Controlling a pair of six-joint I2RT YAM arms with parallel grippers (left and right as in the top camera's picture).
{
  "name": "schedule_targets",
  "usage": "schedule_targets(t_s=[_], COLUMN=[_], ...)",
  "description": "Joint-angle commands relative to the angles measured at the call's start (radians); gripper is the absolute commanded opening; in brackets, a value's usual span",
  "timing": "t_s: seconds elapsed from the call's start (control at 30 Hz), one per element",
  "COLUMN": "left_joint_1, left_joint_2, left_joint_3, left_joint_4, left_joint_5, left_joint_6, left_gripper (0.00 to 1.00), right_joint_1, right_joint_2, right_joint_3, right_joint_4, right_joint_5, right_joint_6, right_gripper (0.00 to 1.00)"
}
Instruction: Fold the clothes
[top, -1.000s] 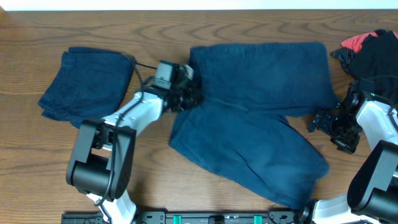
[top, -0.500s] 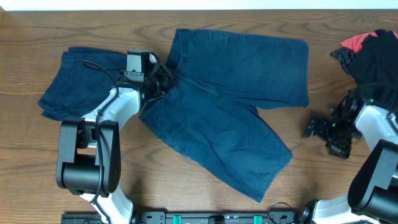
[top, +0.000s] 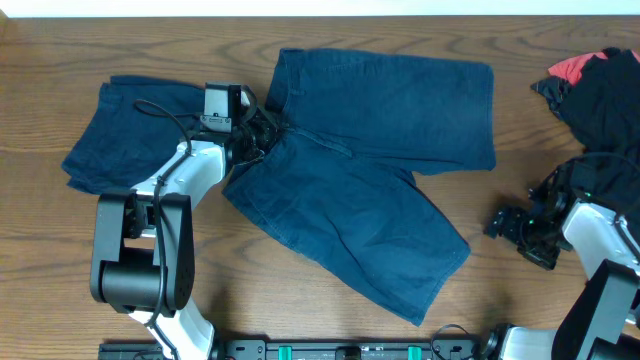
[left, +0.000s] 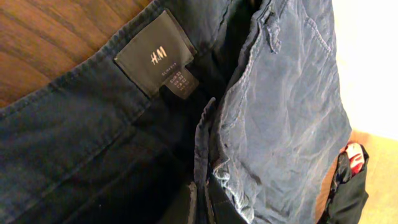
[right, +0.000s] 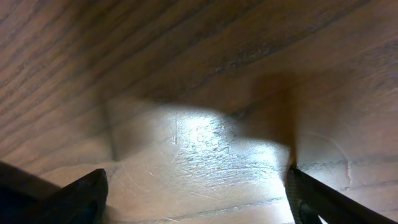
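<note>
Lying spread across the middle of the wooden counter (top: 60, 250), dark navy denim-like shorts (top: 380, 170) are being pinched at the waistband by the left gripper (top: 260, 136). The right gripper (top: 505, 222) is hovering near the right edge, jaws parted.

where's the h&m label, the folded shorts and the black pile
label (left: 155, 59), left wrist view, middle of the patch
folded shorts (top: 130, 130), overhead view, middle of the bundle
black pile (top: 603, 92), overhead view, dark fabric

Brown wood-grain table (top: 60, 260), pale strip (top: 320, 6) along far edge
</note>
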Motion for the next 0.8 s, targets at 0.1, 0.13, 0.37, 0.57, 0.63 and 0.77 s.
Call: schedule_targets(t_s=[0.1,0.13,0.37,0.57,0.63,0.77], left_joint_1=[0.007,0.007,0.008,0.008,0.008,0.008], left_joint_2=[0.006,0.006,0.006,0.006,0.006,0.006], left_joint_3=[0.021,0.021,0.021,0.021,0.021,0.021], left_joint_4=[-0.011,-0.011,-0.009,0.004,0.005,0.002], left_joint_5=[-0.013,-0.013,-0.030,-0.030,-0.029,-0.028], left_joint_6=[-0.005,-0.005,-0.013,-0.013,-0.013,-0.013], left_gripper=[0.06,0.06,0.06,0.06,0.06,0.06], right_joint_1=[0.003,0.003,0.003,0.074,0.113,0.168], right_joint_2=[0.048,0.027,-0.185,-0.300,-0.304,-0.303], right_joint_3=[-0.132,-0.132,-0.128,-0.129,-0.129,-0.129], right_joint_4=[-0.003,-0.022,-0.178,-0.201,-0.202,-0.186], right_joint_5=[-0.211,-0.210,-0.176,-0.157,-0.121,-0.076], right_joint_6=[-0.063,-0.063,-0.024,0.040,0.081,0.120], right_gripper=[0.87,0.86,0.88,0.86,0.87,0.88])
